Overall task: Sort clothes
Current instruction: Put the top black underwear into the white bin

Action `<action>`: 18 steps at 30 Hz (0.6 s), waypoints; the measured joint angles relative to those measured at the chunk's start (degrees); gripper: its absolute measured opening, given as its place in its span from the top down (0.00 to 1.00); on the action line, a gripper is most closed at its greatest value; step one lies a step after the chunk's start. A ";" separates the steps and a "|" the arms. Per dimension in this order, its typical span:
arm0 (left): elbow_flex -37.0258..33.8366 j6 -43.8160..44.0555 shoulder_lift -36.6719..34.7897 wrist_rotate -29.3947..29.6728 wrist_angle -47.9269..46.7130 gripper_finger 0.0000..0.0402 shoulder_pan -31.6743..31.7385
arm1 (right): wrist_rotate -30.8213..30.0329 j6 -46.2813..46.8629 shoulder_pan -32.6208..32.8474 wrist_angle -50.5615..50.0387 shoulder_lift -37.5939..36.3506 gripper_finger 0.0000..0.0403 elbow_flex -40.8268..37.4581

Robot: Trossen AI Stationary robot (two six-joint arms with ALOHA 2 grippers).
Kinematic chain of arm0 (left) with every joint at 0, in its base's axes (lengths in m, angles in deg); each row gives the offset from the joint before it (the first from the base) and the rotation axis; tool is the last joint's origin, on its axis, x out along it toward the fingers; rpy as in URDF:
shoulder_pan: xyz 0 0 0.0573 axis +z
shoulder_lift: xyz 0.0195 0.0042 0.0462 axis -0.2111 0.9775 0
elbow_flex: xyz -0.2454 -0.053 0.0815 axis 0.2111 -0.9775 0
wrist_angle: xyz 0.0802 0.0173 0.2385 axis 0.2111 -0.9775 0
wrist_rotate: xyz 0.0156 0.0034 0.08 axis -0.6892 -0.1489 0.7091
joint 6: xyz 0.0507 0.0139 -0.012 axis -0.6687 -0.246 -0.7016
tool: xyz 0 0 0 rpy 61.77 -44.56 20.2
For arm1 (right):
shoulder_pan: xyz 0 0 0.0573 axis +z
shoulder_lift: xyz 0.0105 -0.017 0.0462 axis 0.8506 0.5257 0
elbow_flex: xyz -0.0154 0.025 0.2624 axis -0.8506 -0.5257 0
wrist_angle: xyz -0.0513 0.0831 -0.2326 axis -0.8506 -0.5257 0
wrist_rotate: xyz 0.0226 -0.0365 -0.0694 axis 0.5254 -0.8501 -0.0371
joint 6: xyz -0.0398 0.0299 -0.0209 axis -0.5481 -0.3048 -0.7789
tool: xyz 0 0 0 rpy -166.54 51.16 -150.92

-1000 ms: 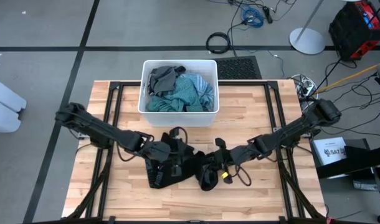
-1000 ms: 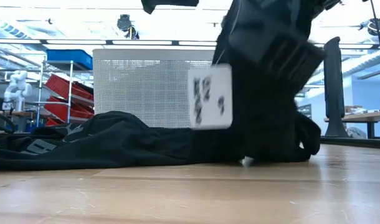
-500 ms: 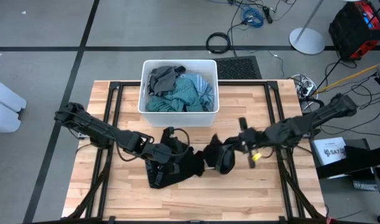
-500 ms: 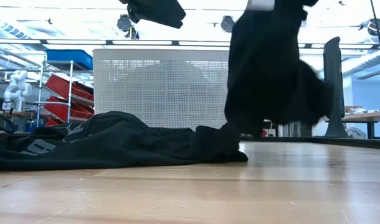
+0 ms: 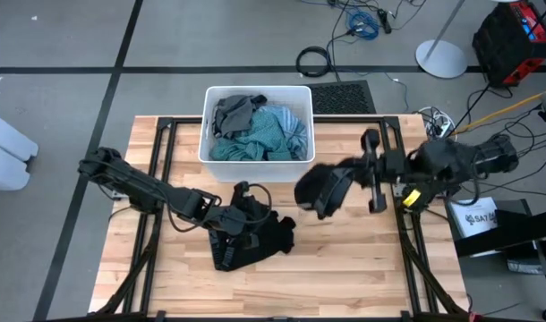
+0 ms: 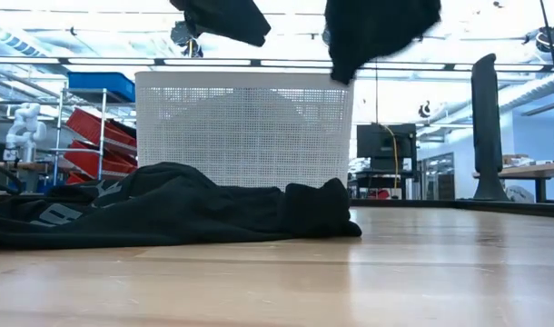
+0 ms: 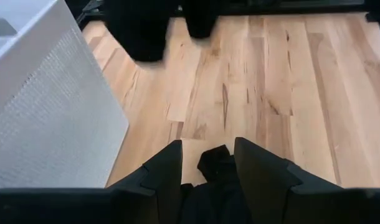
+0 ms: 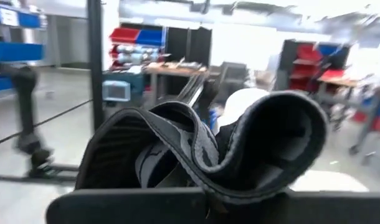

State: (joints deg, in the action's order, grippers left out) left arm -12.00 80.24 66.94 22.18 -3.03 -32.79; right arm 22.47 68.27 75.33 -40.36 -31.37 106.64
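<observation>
Fabric lies nearest me: the black garment heaped on the table's near half, left of centre, with my left gripper low over it, fingers spread either side of a dark fold, not yet pinching. To its right and farther off, my right gripper has its fingers pressed shut on a second black piece, hanging clear of the wood. Farthest stands the white bin with teal and grey clothes. I judge the lift needs height before swinging, so the hanging piece clears the rim.
</observation>
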 joint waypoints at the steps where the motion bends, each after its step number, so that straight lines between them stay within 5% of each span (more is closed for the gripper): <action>1: -0.60 0.23 0.01 -0.01 0.53 0.61 0.00 | 0.05 -0.95 -1.05 -0.98 1.04 1.00 2.59; 7: -3.95 1.76 0.91 -0.06 5.77 0.61 -0.04 | 2.19 -5.82 -11.56 -9.02 9.38 1.00 19.34; 18: -4.66 0.33 1.68 -1.84 9.17 0.61 -0.58 | 28.23 -1.02 -36.98 -17.35 31.55 1.00 44.43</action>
State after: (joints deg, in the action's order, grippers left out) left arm -16.66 80.57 68.62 20.34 6.15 -33.37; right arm 50.70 67.25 38.35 -57.71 0.18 151.07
